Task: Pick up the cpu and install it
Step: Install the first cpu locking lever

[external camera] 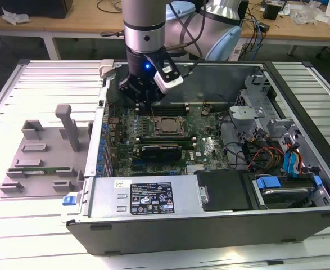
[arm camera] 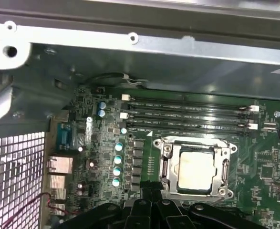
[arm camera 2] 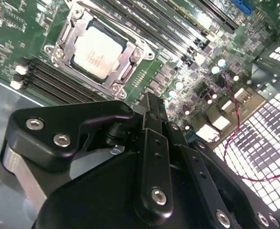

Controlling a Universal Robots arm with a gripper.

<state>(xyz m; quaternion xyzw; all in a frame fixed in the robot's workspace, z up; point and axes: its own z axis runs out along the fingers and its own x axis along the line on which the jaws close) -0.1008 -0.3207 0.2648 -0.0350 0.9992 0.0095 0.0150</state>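
Gripper (external camera: 146, 103) hovering over motherboard (arm camera: 106, 157); clenched shut. One cpu (arm camera: 195, 167) seated in socket (arm camera: 164, 164), five o'clock of gripper in exterior view. Seemingly four memory slots (arm camera: 187, 112) in first wrist view. Exterior view adds one grey tray (external camera: 41, 152), nine o'clock.

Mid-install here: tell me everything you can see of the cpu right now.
The cpu is a flat square chip with a pale silver-grey metal top and faint print at its middle. It lies flat in the motherboard socket, whose metal bracket frames all four edges, beside the memory slots. Nothing else touches it.
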